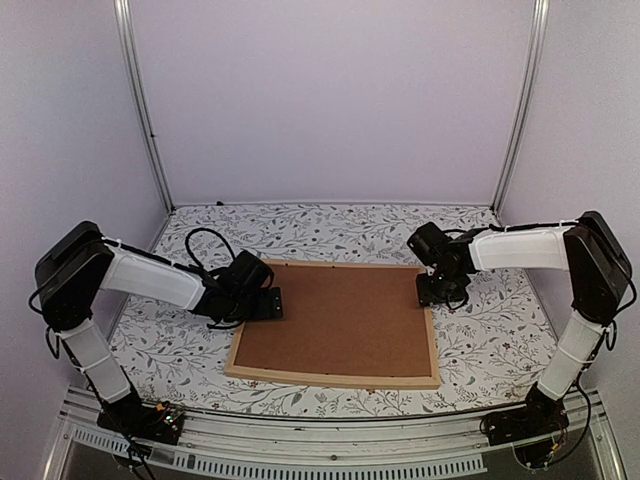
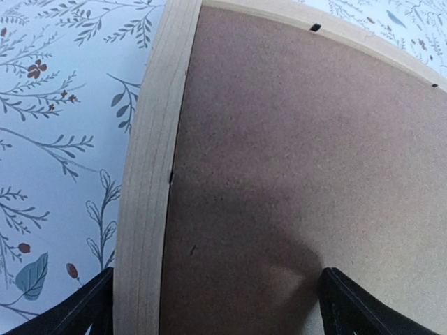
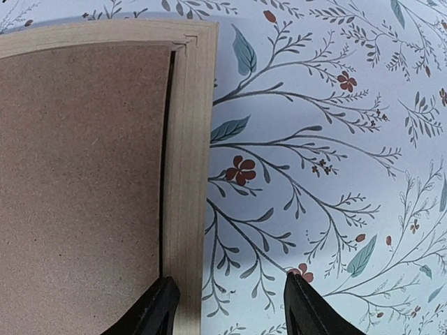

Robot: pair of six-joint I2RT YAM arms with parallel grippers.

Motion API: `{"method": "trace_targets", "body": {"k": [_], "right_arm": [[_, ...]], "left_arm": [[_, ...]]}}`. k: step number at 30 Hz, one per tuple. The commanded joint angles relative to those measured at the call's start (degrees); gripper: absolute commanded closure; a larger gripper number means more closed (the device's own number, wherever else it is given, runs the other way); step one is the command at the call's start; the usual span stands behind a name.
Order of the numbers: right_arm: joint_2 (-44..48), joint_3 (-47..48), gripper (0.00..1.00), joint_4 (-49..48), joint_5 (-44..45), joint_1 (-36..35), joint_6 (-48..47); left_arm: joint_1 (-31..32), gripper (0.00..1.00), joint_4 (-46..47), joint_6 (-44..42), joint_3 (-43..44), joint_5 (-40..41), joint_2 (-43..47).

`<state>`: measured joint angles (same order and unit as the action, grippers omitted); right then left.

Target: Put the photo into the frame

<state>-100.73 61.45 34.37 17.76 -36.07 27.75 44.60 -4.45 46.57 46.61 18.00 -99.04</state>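
The frame [image 1: 330,379] of light wood lies flat on the table with a brown backing board [image 1: 340,320] filling it. The photo is hidden. My left gripper [image 1: 268,303] hangs open over the frame's left rail [image 2: 150,181]. One finger [image 2: 84,314] is outside the rail, the other [image 2: 356,310] over the board [image 2: 300,153], and the left gripper [image 2: 216,274] holds nothing. My right gripper [image 1: 437,292] is open at the right rail [image 3: 188,139]. Its left finger [image 3: 150,314] is over the rail's inner edge, its right finger [image 3: 311,310] over the cloth, and the right gripper [image 3: 230,279] holds nothing.
A floral tablecloth [image 1: 350,230] covers the table. Pale walls and two metal posts [image 1: 145,110] close in the back and sides. Small black tabs [image 2: 316,28] sit along the frame's inner edge. A dark gap [image 3: 166,160] runs between board and right rail.
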Motion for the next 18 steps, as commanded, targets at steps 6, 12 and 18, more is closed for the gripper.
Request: {"method": "trace_targets", "body": {"k": [6, 12, 18], "right_arm": [[-8.73, 0.52, 0.43, -2.09, -9.26, -7.18, 2.22], [-7.67, 2.64, 0.41, 0.28, -5.91, -6.60, 1.31], [-3.80, 3.54, 0.40, -0.29, -8.08, -3.59, -0.62]], "left_arm": [[4.90, 0.02, -0.46, -0.13, 1.87, -7.05, -3.07], [4.89, 0.01, -4.11, -0.97, 2.84, -3.33, -1.07], [4.76, 0.01, -6.34, -2.26, 3.61, -0.69, 1.09]]}}
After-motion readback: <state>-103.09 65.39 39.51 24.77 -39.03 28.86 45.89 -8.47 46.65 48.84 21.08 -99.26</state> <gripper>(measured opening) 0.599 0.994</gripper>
